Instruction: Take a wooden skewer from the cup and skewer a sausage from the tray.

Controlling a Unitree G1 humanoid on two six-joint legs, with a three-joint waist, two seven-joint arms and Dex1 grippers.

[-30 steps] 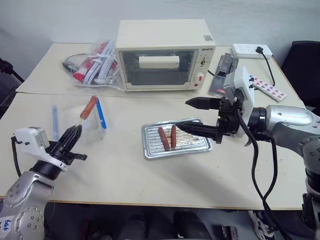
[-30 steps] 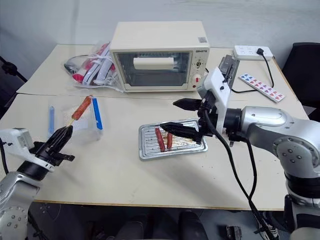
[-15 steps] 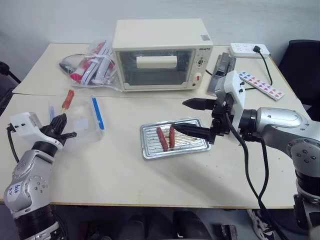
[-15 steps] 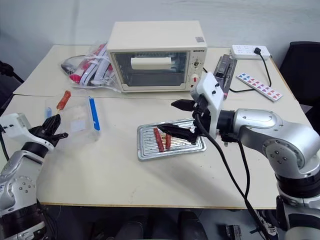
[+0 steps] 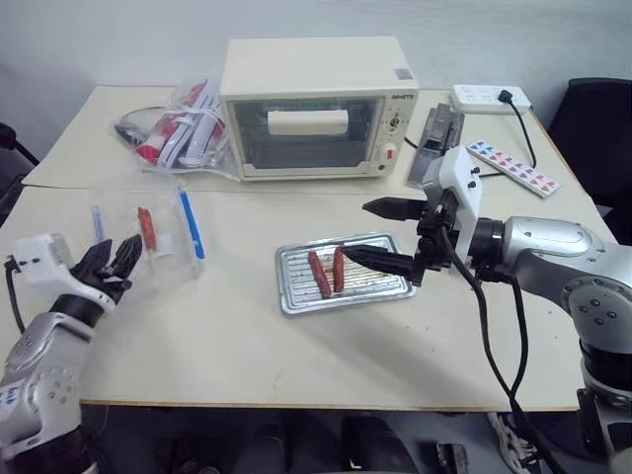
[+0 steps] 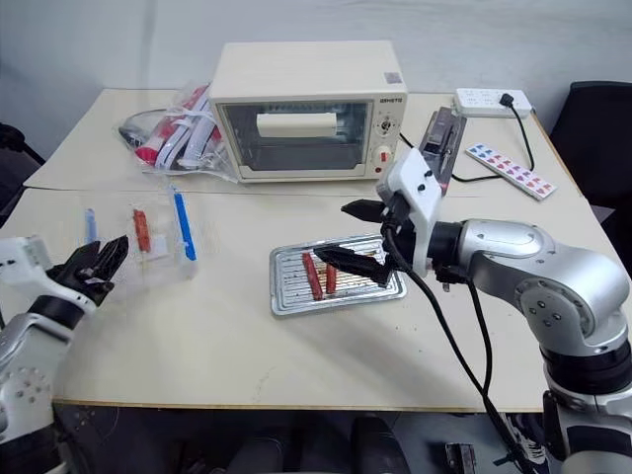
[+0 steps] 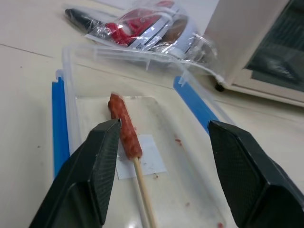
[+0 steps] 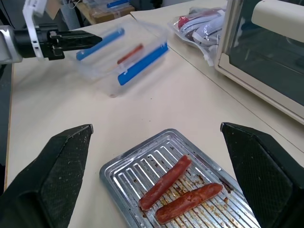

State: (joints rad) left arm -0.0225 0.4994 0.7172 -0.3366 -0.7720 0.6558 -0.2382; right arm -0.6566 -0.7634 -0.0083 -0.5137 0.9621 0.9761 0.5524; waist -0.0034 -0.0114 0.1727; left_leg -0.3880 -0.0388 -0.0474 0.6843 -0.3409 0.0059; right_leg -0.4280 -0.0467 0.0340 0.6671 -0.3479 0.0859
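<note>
A wooden skewer (image 7: 143,192) with a reddish-brown sausage (image 7: 124,126) stuck on it lies inside a clear plastic box (image 5: 163,247) at the left of the table. My left gripper (image 5: 111,259) is open just in front of that box, its fingers apart on either side of the skewered sausage and not touching it. On the silver tray (image 5: 296,301) at the table's middle lie two more sausages (image 5: 318,274) side by side. My right gripper (image 5: 357,230) hangs wide open well above the tray's right part, holding nothing. The cup is out of view.
A cream toaster oven (image 5: 316,109) stands at the back centre, with a plastic bag of packets (image 5: 183,123) to its left. A power strip (image 5: 491,97), a coloured strip (image 5: 516,166) and a dark flat item (image 5: 434,133) lie at the back right.
My left gripper held the skewered sausage up over the box, then opened. The skewer with its sausage now lies in the clear box. The right gripper stayed over the tray.
</note>
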